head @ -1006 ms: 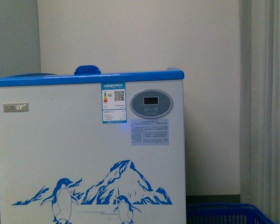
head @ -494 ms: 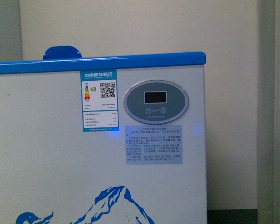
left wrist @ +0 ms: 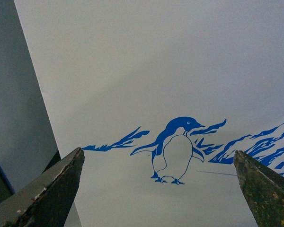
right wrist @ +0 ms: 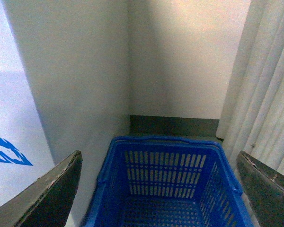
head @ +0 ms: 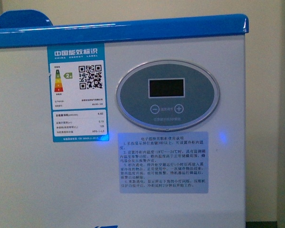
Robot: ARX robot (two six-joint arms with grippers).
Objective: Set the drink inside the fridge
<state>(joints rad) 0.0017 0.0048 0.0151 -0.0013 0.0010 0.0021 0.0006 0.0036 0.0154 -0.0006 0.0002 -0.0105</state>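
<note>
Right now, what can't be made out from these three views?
- Fridge lid and inside: the front view sits below the blue rim, so whether it is open or shut cannot be told.
- Drink: in no view.
- Blue crate, near part: cut off by the right wrist view's edge.
- Notice text: too small to read in the front view.

Left hand (left wrist: 157, 163) and right hand (right wrist: 159, 163) gape wide, seemingly empty.

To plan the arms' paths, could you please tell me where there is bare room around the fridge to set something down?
Free: the blue crate, between the fridge and the curtain, holds nothing in its visible part. Crowded: straight ahead the fridge front fills the view; its top is hidden.
</note>
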